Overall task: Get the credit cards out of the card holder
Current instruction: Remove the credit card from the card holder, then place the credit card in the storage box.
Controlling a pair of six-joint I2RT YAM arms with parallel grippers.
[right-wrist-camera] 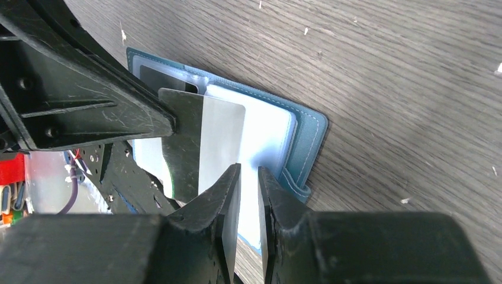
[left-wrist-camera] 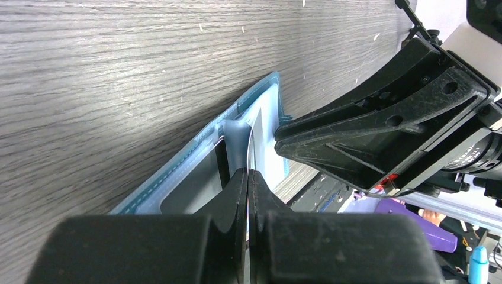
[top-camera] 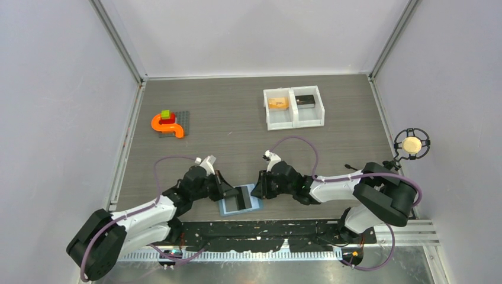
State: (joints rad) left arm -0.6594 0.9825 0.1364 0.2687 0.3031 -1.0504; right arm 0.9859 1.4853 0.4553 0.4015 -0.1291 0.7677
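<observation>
Card extraction, 6 o'clock in top view.
Left gripper (left-wrist-camera: 247, 173) clenched on grey card (right-wrist-camera: 204, 133) edge; right gripper (right-wrist-camera: 248, 168) rests on card holder (right-wrist-camera: 308, 139) leaf, likely anchoring it.

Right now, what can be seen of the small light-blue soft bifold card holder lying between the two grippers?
The light-blue soft bifold card holder lies open and flat on the grey wood-grain table, near its front edge. It looks like soft stitched material with rounded corners and clear plastic pockets inside. The right gripper rests on an inner leaf; the left gripper, shut, holds a thin dark-grey card that seems partly out of a pocket.
</observation>
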